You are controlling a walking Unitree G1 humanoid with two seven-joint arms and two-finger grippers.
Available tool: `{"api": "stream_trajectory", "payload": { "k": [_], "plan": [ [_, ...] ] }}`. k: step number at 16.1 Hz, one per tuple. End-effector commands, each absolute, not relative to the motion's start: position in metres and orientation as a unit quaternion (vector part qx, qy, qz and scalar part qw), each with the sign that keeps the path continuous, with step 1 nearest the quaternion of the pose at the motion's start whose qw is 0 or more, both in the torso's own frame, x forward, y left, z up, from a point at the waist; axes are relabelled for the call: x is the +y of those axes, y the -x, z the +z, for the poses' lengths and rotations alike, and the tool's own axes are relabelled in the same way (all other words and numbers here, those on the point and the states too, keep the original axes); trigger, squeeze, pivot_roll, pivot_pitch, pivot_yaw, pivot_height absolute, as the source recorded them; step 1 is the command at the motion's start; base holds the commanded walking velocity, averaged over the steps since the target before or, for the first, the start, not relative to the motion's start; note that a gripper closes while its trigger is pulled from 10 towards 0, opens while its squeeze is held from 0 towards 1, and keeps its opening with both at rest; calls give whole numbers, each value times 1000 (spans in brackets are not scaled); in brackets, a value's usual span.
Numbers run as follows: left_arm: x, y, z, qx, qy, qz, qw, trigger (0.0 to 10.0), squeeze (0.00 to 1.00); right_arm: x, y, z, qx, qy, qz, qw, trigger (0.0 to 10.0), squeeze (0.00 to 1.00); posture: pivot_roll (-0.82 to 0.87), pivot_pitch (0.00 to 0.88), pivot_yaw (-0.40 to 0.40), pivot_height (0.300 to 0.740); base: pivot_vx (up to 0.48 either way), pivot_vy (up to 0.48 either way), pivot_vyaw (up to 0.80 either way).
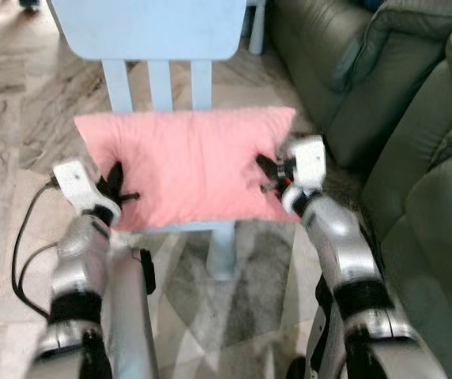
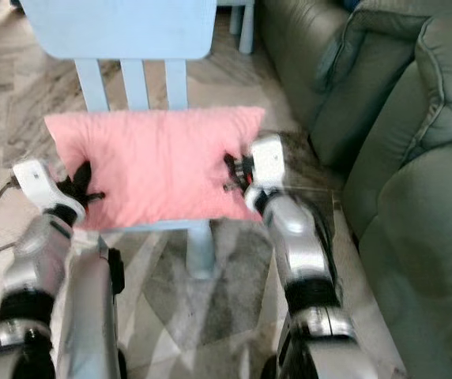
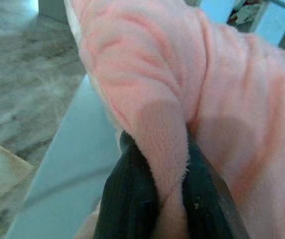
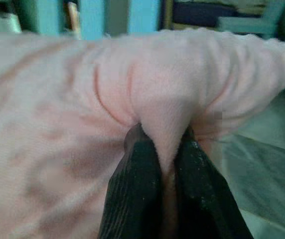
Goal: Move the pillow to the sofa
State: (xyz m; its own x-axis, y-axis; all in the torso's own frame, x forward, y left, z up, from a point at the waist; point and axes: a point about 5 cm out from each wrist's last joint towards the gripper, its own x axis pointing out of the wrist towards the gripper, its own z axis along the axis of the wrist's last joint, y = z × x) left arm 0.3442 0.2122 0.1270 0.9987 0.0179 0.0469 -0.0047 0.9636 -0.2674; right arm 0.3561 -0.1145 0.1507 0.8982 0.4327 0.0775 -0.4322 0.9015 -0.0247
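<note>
Soft pink fleece rectangular pillow is held up above the seat of a smooth pale-blue wooden chair. Left gripper and right gripper are each pinching a puckered fold of fleece between ribbed black fingers. A cushioned grey-green, apparently leather, sofa is standing just beside the chair.

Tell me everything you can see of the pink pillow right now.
The pink pillow is rectangular, soft and fleecy, held up above the seat of the light blue chair beside the green sofa. The left gripper pinches a fold at one end, the right gripper pinches the other; fabric puckers around both.
</note>
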Motion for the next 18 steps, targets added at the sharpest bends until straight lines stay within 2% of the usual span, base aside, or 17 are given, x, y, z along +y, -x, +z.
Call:
{"api": "stream_trajectory", "payload": {
  "k": [1, 2, 3, 4, 6, 8, 13, 18],
  "plan": [
    [208, -340, 134, -43, 97, 7, 994, 1686, 0, -118, -351, 158, -60, 19, 203, 977, 10000, 0, 36, 0, -24, 311, 0, 0, 0],
    [204, -337, 135, -49, 81, 7, 996, 6392, 0, -121, -346, 157, -63, 31, 190, 979, 10000, 0, 28, 0, -23, 311, 0, 0, 0],
    [197, -334, 137, -54, 76, 6, 996, 10000, 0, -125, -340, 158, -77, 59, 164, 982, 10000, 0, 17, 0, -20, 311, 0, 0, 0],
    [191, -329, 138, -60, 70, 7, 996, 10000, 0, -133, -335, 162, -93, 83, 121, 985, 10000, 0, 10, 0, -18, 311, 0, 0, 0],
    [188, -327, 138, -61, 61, 10, 996, 10000, 0, -138, -332, 163, -98, 91, 95, 986, 10000, 0, 5, 0, -17, 311, 0, 0, 0],
    [177, -317, 135, -52, 56, 16, 997, 10000, 0, -153, -324, 159, -76, 116, 24, 990, 10000, 0, 4, 0, -14, 311, 0, 0, 0],
    [163, -313, 134, -51, 36, -9, 998, 10000, 0, -153, -327, 166, -81, 120, 0, 989, 10000, 0, 7, 0, -9, 311, 0, 0, 0],
    [164, -317, 141, -54, 35, -7, 998, 10000, 0, -156, -330, 171, -79, 110, -13, 991, 10000, 0, 5, 0, -1, 311, 0, 0, 0]
  ]
}}
